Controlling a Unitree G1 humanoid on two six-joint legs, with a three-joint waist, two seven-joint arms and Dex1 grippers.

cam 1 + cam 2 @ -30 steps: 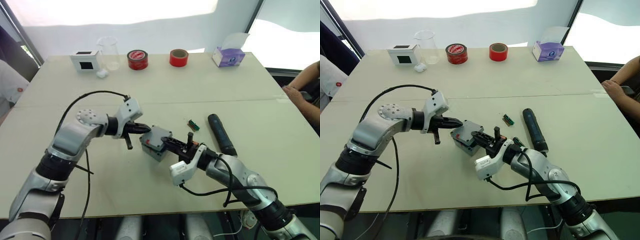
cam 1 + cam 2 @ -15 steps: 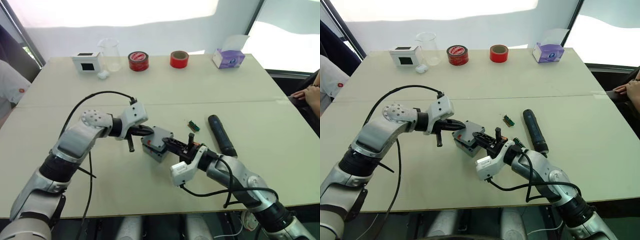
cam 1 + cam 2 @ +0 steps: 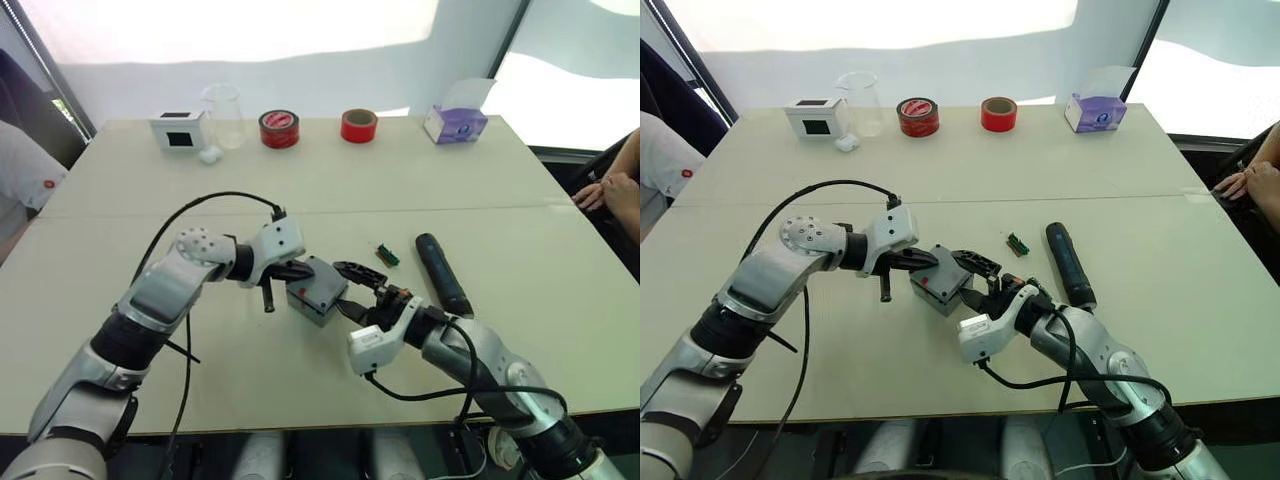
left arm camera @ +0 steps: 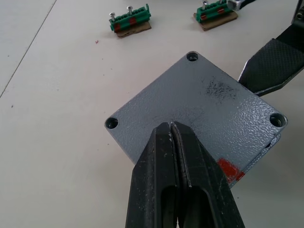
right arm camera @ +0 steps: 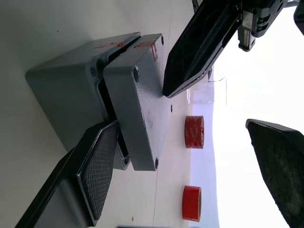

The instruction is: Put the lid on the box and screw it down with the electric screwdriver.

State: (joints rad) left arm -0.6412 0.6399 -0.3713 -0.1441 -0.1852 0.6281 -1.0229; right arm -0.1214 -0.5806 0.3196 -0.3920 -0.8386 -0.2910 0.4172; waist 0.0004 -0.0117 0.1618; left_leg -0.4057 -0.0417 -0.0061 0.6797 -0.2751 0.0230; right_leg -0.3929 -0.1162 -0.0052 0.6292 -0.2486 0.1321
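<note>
The lid sits on the box mid-tabletop, slightly skewed so the corners don't line up. The left end effector, fingers pressed together, rests its tip on the lid's top face, likely pinning it. The right end effector is spread wide, one finger against the box's side, probably nudging it square. The electric screwdriver lies untouched just beyond the right arm.
</note>
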